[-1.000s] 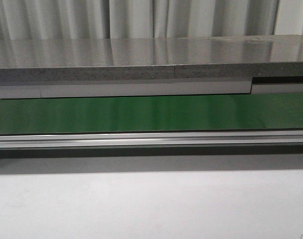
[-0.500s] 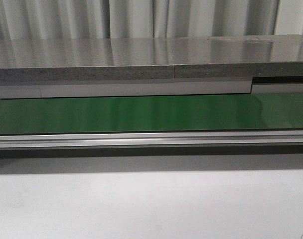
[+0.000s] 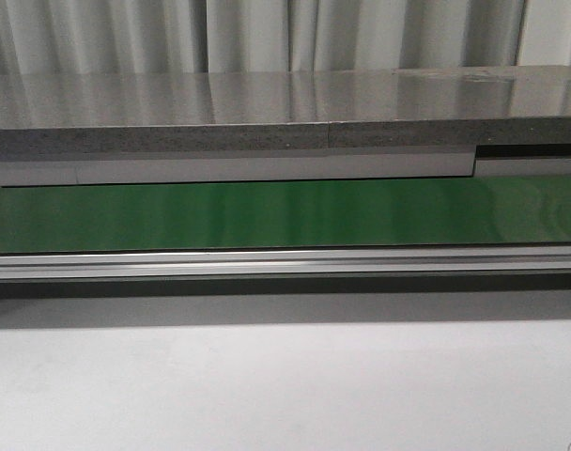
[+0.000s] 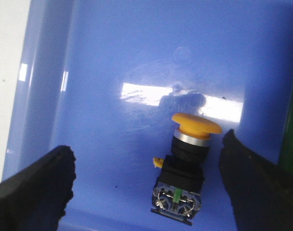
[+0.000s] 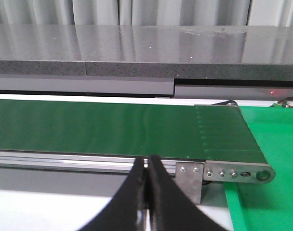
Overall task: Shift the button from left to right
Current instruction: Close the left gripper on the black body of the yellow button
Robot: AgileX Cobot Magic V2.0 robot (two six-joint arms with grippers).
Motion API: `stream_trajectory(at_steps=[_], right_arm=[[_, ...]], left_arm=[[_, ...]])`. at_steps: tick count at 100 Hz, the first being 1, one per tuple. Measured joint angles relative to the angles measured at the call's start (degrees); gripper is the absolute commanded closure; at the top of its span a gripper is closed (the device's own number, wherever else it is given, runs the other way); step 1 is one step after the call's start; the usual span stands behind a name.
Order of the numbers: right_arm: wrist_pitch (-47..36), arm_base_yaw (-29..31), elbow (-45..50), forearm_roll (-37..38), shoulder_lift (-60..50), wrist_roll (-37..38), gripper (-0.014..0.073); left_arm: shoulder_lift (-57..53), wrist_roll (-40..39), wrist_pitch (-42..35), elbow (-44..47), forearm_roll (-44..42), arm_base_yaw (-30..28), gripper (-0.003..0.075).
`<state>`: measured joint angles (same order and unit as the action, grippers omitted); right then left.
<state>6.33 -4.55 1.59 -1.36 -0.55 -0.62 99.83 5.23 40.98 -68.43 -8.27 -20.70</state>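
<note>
Yellow-capped button (image 4: 185,168) between spread left gripper (image 4: 151,185) fingers

Button (image 4: 182,171): yellow-orange cap, silver collar, black body with a small green mark. Tray (image 4: 113,57): glossy blue, white glare patches. Conveyor belt (image 3: 267,214): plain green; rail (image 3: 267,264) silver. Tabletop (image 3: 267,385): plain white. Counter (image 3: 267,99): speckled grey. Gripper fingers (image 4: 38,185): black.
</note>
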Motion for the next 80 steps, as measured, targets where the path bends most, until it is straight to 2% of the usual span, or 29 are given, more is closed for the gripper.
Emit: stream_trajectory(at_steps=[44,80], right_arm=[[-0.1,0.0,0.0,0.0,0.0,0.0,0.0661],[-0.1,0.0,0.0,0.0,0.0,0.0,0.0661]], left_arm=[[4.91,0.6,-0.23,-0.22,0.77,-1.33,0.0139],[5.79,4.65,-0.45,-0.22,4.29,-1.42,0.0139]])
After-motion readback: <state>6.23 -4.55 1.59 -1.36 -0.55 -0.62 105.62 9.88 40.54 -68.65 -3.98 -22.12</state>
